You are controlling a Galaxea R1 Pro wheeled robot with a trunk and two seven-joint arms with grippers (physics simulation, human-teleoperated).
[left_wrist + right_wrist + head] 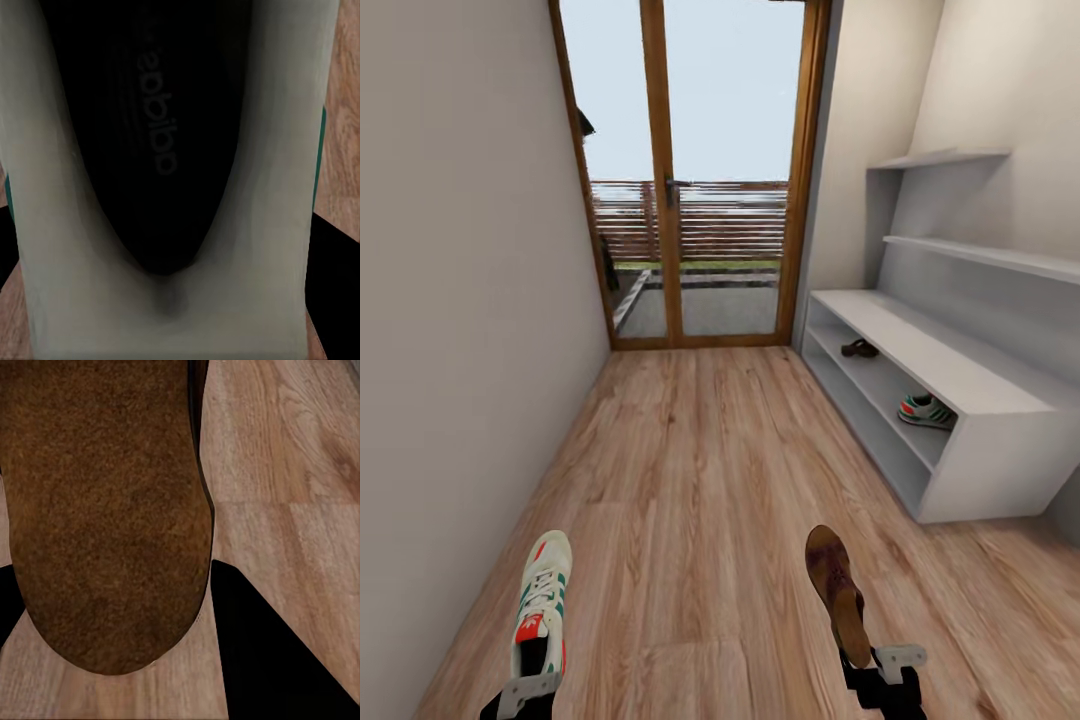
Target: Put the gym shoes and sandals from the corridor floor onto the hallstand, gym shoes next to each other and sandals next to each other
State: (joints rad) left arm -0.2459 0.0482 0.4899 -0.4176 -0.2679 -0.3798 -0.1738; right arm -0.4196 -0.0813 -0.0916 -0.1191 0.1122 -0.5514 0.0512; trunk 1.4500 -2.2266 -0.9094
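My left gripper [530,676] is shut on the heel of a white gym shoe [542,598] with green stripes and red patches, held over the corridor floor [700,480]. Its dark inside faces the left wrist view [161,150]. A brown sandal [837,588] hangs toe-forward from my right gripper [872,666], which is shut on its heel; the right wrist view looks along its brown surface [105,510]. On the right stands the white hallstand [960,375]. A second sandal [859,348] and a second gym shoe [926,410] rest apart on its upper open shelf.
A wood-framed glass door [680,200] closes the far end of the corridor. A plain wall [460,300] runs along the left side. White wall shelves [980,255] hang above the hallstand's bench top. Open plank floor lies between me and the rack.
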